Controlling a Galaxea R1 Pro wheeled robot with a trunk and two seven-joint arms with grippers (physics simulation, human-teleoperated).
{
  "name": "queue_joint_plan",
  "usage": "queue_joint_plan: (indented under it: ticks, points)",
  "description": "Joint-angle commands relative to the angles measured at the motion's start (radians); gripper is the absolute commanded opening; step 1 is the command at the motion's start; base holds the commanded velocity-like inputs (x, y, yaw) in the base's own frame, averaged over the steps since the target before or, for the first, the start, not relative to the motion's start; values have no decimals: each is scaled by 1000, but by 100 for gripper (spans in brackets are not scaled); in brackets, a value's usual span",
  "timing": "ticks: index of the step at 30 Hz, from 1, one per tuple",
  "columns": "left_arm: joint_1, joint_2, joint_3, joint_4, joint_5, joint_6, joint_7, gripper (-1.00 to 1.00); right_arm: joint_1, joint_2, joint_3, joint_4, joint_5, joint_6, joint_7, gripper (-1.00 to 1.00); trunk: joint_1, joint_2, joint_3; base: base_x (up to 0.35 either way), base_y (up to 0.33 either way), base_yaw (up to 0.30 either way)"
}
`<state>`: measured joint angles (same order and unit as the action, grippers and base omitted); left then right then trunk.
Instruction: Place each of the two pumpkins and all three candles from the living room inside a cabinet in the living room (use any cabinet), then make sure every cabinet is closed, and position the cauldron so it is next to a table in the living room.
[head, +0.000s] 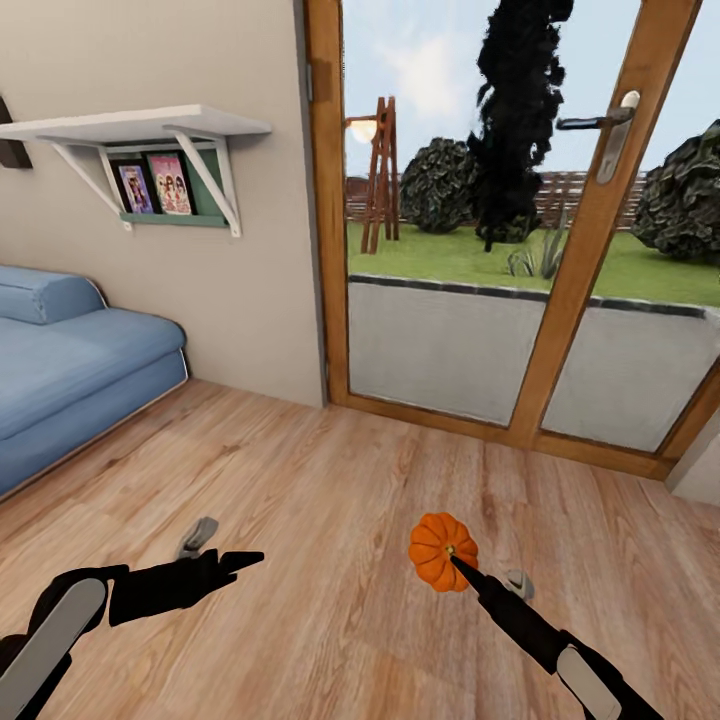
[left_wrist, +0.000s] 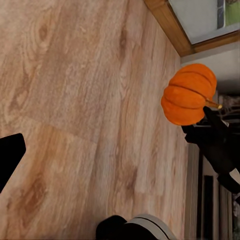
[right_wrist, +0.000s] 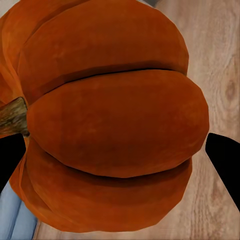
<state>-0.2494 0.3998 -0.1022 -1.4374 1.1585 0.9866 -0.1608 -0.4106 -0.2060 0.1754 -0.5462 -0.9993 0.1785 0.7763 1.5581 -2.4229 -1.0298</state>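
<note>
Nearest, toward the sofa side of the pumpkin: left hand (head: 235, 560) empty, held low over the wooden floor (head: 330, 480), well apart from the pumpkin; one dark tip at the edge of the left wrist view, so cannot tell whether fingers apart or together.

On the glass-door side of that: right hand (head: 462, 568) clamped on the pumpkin (head: 443, 551), carried clear of the boards. In the right wrist view the orange ribs (right_wrist: 115, 120) bulge between the two dark finger tips, stem (right_wrist: 12, 116) lying sideways toward one tip (grip across the belly, not by the stem). From the left wrist view, pumpkin (left_wrist: 189, 94) seated at the very end of the dark fingers (left_wrist: 212, 142) — probably a shallow hold, though hard to be sure from this angle.

Beyond the pumpkin: bare floor, then the wood-framed glass door (head: 520, 220); off toward the left-hand side, the blue sofa (head: 70, 350) under a white wall shelf (head: 140, 125).

Step in hand, by judgement: carrying this pumpkin to a cabinet. To do well: keep the squeeze firm, wrist level, no sharp swings while the base turns away from the door; keep the free hand tucked low and clear, ready for opening a drawer on arrival; lower the pumpkin fully inside before letting go.
</note>
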Motion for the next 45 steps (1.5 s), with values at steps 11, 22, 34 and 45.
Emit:
queue_joint_plan:
  ticks: [11,22,34,45]
  points:
    - [-1,1,-1,-2,-8,2,-14,100,0,-1,4,0,-10,9,0,-100,-8,14,-3,0,0,-80]
    - [-1,1,0,-3,-8,2,-14,100,0,-1,4,0,-10,10,0,-100,-27,49,-2,0,0,-138]
    - [-1,1,0,-2,-9,2,-14,100,0,-1,4,0,-10,8,1,-100,-73,133,24,0,0,-98]
    - [-1,1,0,-2,-8,2,-14,100,0,-1,4,0,-10,9,1,-100,-115,210,58,0,0,-2]
